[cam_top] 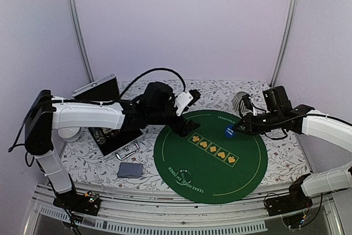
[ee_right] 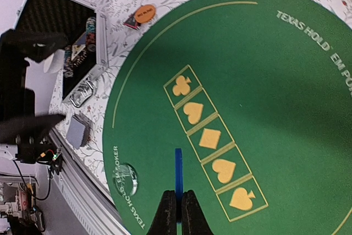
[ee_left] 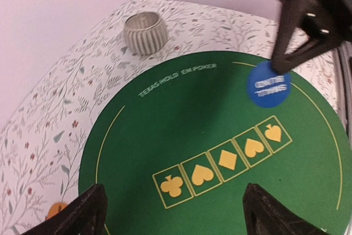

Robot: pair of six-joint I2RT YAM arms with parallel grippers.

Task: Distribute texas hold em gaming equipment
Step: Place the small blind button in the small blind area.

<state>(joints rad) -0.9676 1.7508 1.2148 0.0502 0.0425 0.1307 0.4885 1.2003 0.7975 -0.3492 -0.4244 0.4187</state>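
My right gripper (ee_right: 178,208) is shut on a blue disc (ee_right: 178,171), seen edge-on above the round green mat (ee_right: 286,81). From above, the blue disc (cam_top: 229,131) hangs at the right gripper (cam_top: 236,127) over the mat's far right. In the left wrist view the same blue disc (ee_left: 268,85) has white lettering. My left gripper (ee_left: 176,216) is open over the mat's suit boxes, with nothing between its fingers (ee_left: 82,213). An orange disc (ee_right: 145,13) and a small black triangle (ee_right: 131,22) lie just off the mat's far-left edge. A grey-blue card deck (cam_top: 130,170) rests near the table's front left.
An open aluminium case (cam_top: 110,116) holding striped chips (ee_right: 88,37) stands at the left. A ribbed grey cup (cam_top: 240,101) sits behind the mat at the right. A clear round disc (cam_top: 185,175) lies on the mat's near edge. The left arm (cam_top: 88,115) reaches across the case.
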